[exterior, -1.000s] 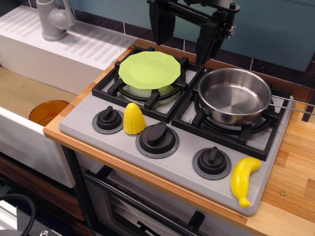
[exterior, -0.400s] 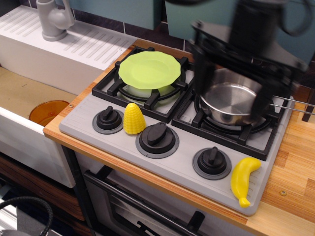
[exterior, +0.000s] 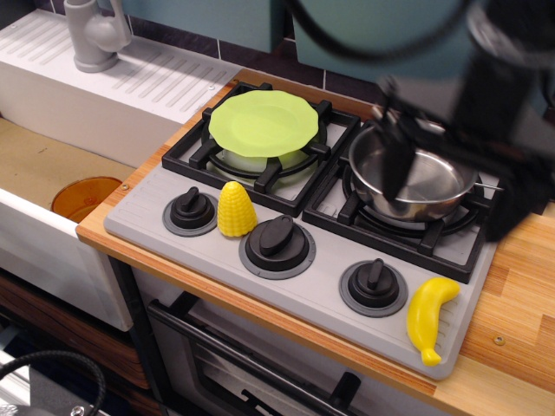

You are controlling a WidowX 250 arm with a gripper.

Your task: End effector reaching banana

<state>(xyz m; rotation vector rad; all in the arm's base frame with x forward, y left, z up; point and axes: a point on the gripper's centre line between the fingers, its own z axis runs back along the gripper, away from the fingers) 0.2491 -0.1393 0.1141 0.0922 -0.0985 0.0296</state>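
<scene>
The yellow toy banana (exterior: 431, 316) lies curved on the front right corner of the grey stove top (exterior: 152, 221), right of the right knob (exterior: 374, 283). My black gripper (exterior: 449, 214) is motion-blurred above the steel pan (exterior: 429, 182) at the back right. Its two dark fingers (exterior: 396, 165) stand wide apart and hold nothing. It is behind and well above the banana, not touching it.
A green plate (exterior: 264, 123) sits on the back left burner. A ridged yellow corn cob (exterior: 236, 209) stands between the left knob (exterior: 192, 210) and middle knob (exterior: 277, 243). The pan's handle points right. A sink with an orange bowl (exterior: 84, 196) and a faucet (exterior: 94, 35) lie left.
My gripper has swept from behind the plate and pan rightwards and forwards, over the pan and closer to the banana. The banana and other objects have not moved.
</scene>
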